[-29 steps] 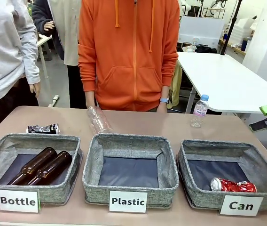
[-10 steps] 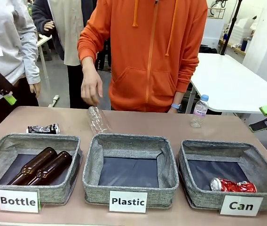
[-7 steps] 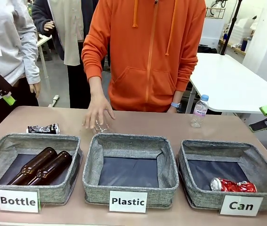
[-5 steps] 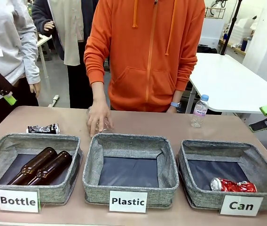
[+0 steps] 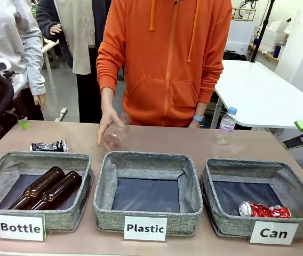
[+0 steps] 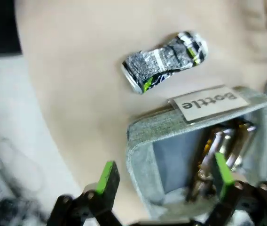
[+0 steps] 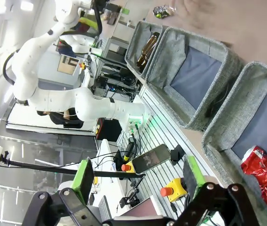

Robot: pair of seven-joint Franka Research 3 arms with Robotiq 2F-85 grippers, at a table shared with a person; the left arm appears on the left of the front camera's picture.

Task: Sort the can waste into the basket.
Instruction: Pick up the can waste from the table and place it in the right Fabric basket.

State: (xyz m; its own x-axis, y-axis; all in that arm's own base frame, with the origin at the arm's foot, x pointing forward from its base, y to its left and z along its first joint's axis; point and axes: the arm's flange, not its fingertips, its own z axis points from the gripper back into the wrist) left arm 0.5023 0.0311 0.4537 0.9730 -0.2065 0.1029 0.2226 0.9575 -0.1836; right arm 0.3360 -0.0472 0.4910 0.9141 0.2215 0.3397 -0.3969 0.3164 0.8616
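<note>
Three grey fabric baskets are lined along the near edge of the table (image 5: 189,140): the Bottle basket (image 5: 34,159) at the left, the Plastic basket (image 5: 147,157) in the middle and the Can basket (image 5: 247,164) at the right, each marked by a white label on its near wall.

Two crushed cans are counted. The red can (image 5: 265,210) is lying on the dark lining of the Can basket, close to its near wall. The silver-and-black can (image 5: 48,145) is lying on the bare table just behind the Bottle basket, near the table's left edge. It is well apart from the Can basket, with the other two baskets standing between.

Two brown glass bottles (image 5: 47,189) are laid side by side in the Bottle basket. Two clear plastic bottles are seen. One clear plastic bottle (image 5: 113,137) is held above the table, behind the far rim of the Plastic basket, in a person's hand (image 5: 109,120). A small capped bottle (image 5: 226,126) is stood upright towards the far right corner.

The left gripper (image 6: 164,165) is hung over the table's left edge, above a corner of the Bottle basket, with the silver-and-black can just beyond that corner. Its jaws are spread apart and nothing is held between them. The right gripper (image 7: 138,162) is kept off the table's right edge, its jaws likewise apart and nothing gripped.
</note>
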